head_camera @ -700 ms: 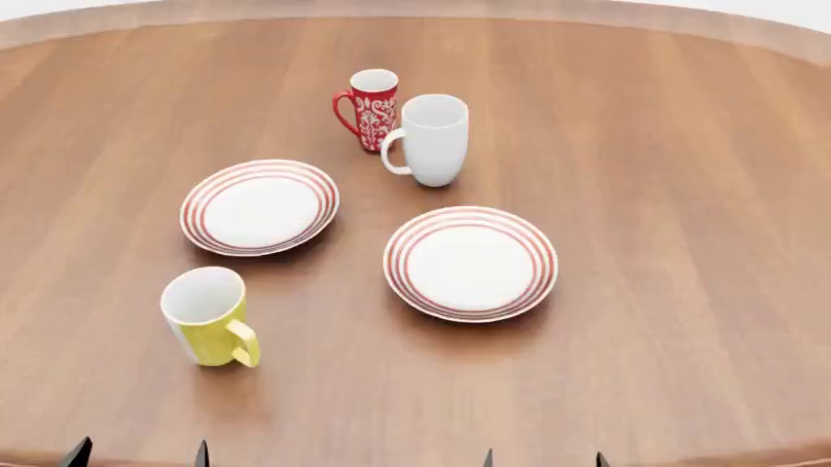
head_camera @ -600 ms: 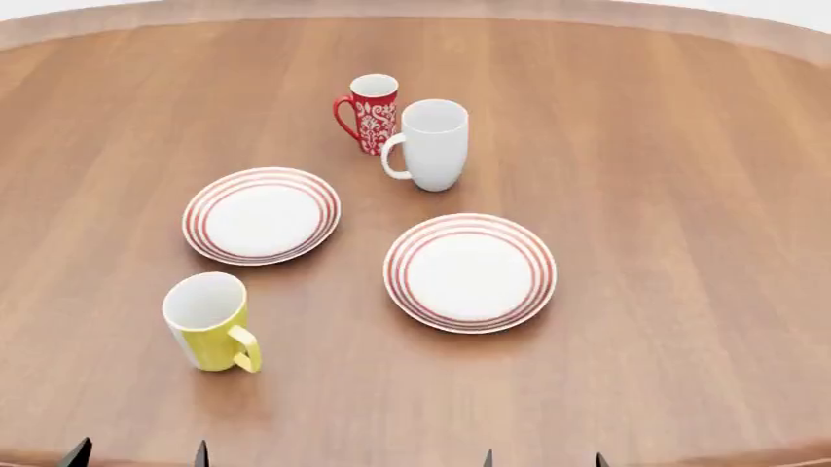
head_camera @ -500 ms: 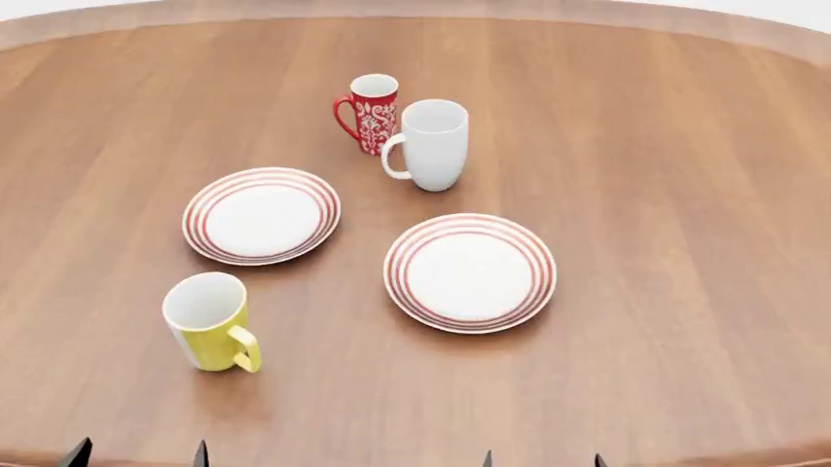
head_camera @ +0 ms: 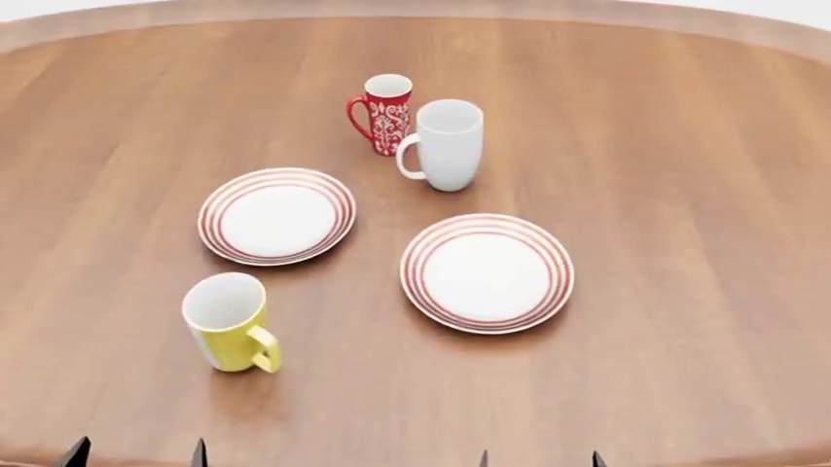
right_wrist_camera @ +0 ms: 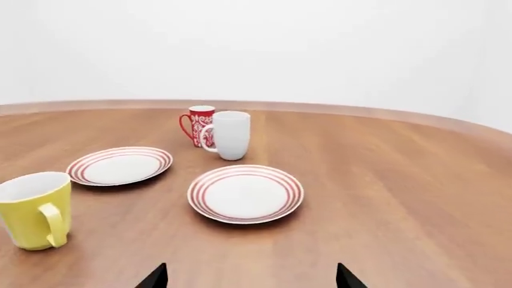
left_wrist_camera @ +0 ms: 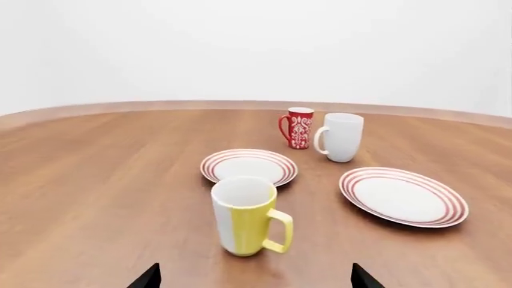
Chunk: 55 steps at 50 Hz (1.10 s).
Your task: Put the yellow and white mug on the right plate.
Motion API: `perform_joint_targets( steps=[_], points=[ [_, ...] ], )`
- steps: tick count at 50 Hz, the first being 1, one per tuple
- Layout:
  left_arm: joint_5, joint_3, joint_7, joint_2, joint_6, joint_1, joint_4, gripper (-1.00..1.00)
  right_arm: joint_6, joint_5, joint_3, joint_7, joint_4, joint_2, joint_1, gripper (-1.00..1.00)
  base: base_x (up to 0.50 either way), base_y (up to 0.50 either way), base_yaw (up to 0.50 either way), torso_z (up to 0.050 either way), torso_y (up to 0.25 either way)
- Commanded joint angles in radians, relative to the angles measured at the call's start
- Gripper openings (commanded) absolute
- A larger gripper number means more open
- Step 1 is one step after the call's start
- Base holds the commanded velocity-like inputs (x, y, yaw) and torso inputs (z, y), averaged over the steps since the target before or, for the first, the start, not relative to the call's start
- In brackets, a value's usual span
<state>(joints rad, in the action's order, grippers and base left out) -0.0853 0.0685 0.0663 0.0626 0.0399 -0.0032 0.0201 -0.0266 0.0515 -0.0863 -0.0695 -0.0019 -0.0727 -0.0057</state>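
The yellow and white mug stands upright on the wooden table near the front left, its handle to the right. It also shows in the left wrist view and the right wrist view. The right plate, white with red rings, lies at the middle; it also shows in both wrist views. My left gripper is open and empty, short of the yellow mug. My right gripper is open and empty, short of the right plate. Only the fingertips show.
A second red-ringed plate lies left of the right plate. A tall white mug and a slim red-and-white patterned mug stand side by side behind the plates. The table's curved far edge runs along the back.
Everything on the table has shifted slightly right and a little down in the head view, so the view has moved. No object has moved relative to another. Both grippers stay open.
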Motion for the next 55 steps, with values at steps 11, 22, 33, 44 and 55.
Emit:
perform_joint_targets(
  steps=[11,22,33,44,55],
  points=[
    [-0.010,0.030,0.042,0.030,0.013,-0.004,0.009,1.00,-0.007,0.026,-0.050,-0.008,-0.031,-0.032,-0.014,1.00,0.00,0.50,0.00,0.000,0.000],
    [-0.020,0.048,0.052,0.042,0.014,-0.006,0.011,1.00,-0.004,0.035,-0.064,-0.022,-0.035,-0.040,-0.013,1.00,0.00,0.50,0.00,0.000,0.000],
    [-0.027,0.064,0.062,0.051,0.019,-0.007,0.020,1.00,0.022,0.001,-0.093,-0.054,-0.030,-0.048,-0.003,1.00,0.00,0.05,0.00,0.000,0.000],
    [-0.021,0.082,0.075,0.062,0.020,-0.005,0.018,1.00,0.020,-0.014,-0.119,-0.060,-0.032,-0.065,-0.007,1.00,0.10,-0.01,0.00,0.000,0.000],
    [-0.027,0.095,0.083,0.069,0.020,-0.007,0.018,1.00,0.004,-0.010,-0.131,-0.063,-0.043,-0.078,-0.013,1.00,0.50,-0.06,0.00,0.000,0.000]
  ],
)
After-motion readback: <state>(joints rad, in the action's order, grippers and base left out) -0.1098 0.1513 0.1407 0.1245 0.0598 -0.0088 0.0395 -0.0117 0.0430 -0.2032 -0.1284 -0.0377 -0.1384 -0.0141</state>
